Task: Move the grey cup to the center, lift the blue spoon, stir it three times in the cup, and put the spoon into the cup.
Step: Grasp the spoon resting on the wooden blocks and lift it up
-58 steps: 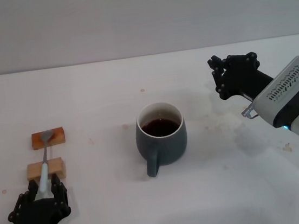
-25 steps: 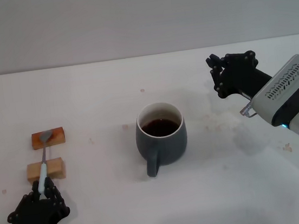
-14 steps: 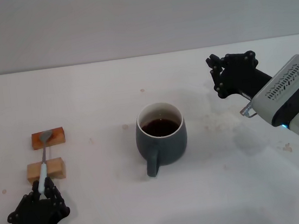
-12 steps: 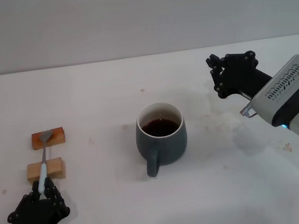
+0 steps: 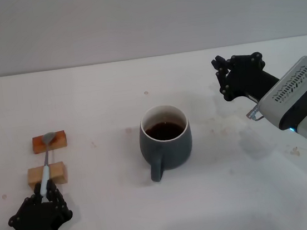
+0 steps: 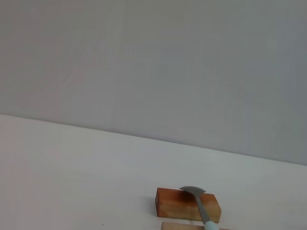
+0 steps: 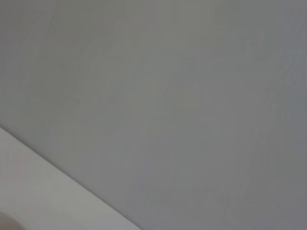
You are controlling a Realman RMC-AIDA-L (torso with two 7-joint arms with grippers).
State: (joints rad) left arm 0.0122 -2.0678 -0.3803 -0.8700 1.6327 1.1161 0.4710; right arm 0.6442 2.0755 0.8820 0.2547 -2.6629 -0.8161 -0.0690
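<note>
The grey cup stands mid-table with dark liquid inside, its handle pointing toward me. At the left, the blue spoon lies across two wooden blocks, its metal bowl over the orange block. My left gripper is at the near left, shut on the end of the spoon's pale handle. The left wrist view shows the spoon bowl on the orange block. My right gripper hovers shut to the right of and beyond the cup, holding nothing.
A tan block supports the spoon's handle just in front of the left gripper. The white table has small stains near the cup and on the right side. The right wrist view shows only wall and table edge.
My left gripper's fingers have drawn together on the spoon's handle. The spoon's bowl now sits a touch higher over the orange block. The cup and right arm have not moved.
</note>
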